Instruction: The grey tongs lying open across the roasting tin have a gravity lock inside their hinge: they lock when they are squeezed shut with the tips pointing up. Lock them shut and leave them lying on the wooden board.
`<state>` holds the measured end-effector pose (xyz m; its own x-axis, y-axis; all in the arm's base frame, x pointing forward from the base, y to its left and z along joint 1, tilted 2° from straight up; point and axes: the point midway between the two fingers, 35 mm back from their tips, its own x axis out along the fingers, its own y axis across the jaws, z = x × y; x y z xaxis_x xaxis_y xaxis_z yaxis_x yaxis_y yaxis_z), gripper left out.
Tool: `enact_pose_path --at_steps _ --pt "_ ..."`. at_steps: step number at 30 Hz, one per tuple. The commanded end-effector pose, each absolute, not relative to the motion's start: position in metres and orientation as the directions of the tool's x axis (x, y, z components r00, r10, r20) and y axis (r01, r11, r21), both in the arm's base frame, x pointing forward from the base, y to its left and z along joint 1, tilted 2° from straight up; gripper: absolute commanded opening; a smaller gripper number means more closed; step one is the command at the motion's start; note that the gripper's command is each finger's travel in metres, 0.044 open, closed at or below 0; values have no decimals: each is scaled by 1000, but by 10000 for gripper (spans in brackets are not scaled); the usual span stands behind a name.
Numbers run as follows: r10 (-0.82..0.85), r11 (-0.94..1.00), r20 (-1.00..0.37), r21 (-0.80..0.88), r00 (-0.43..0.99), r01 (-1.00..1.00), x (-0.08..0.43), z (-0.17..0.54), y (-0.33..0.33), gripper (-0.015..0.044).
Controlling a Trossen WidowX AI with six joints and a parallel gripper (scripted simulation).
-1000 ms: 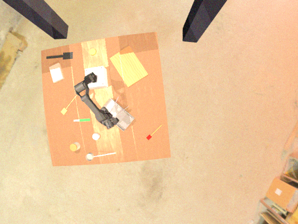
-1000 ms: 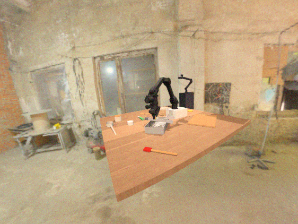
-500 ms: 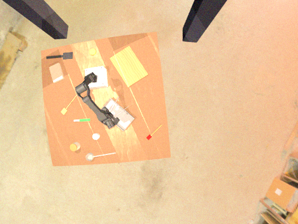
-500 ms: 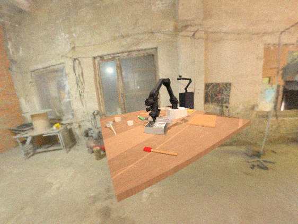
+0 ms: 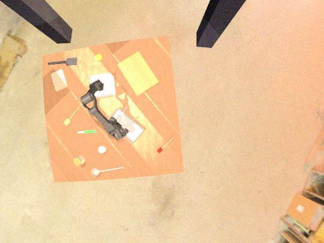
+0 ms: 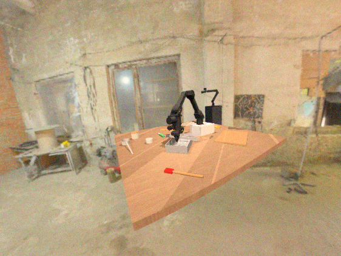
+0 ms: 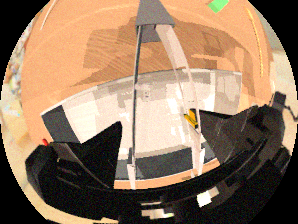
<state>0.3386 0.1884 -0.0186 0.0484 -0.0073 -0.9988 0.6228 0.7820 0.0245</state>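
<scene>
The grey tongs (image 5: 125,110) (image 7: 155,16) lie open across the roasting tin (image 5: 136,136) (image 6: 177,148) (image 7: 57,121). In the wrist view their hinge end is at the top, beyond the tin's far rim, and the two arms spread towards the bottom. A small yellow mark shows by the right arm. My gripper (image 6: 176,139) (image 7: 156,118) is open and empty over the tin. Its left fingertip is just outside the left arm; its right fingertip overlaps the right arm in view, and their contact cannot be told. The wooden board (image 5: 138,73) (image 6: 232,137) lies apart from the tin, bare.
A red-headed brush (image 5: 160,150) (image 6: 168,171) lies beyond the tin. A white cup (image 5: 102,150) (image 6: 148,140), a jar (image 5: 77,161) (image 6: 135,135), a ladle (image 5: 95,171) and a green-handled tool (image 5: 90,131) (image 7: 218,5) stand or lie on the other side. A white box (image 5: 109,83) (image 6: 206,130) is at the arm's base.
</scene>
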Motion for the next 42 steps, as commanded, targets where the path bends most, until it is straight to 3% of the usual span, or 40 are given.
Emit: enact_pose_path --at_steps 1,4,42 --pt "-7 781 -999 21 42 624 337 -23 188 440" --pt "-8 782 -999 23 47 623 338 -20 188 361" --pt "-8 782 -999 23 47 623 338 -20 188 108"
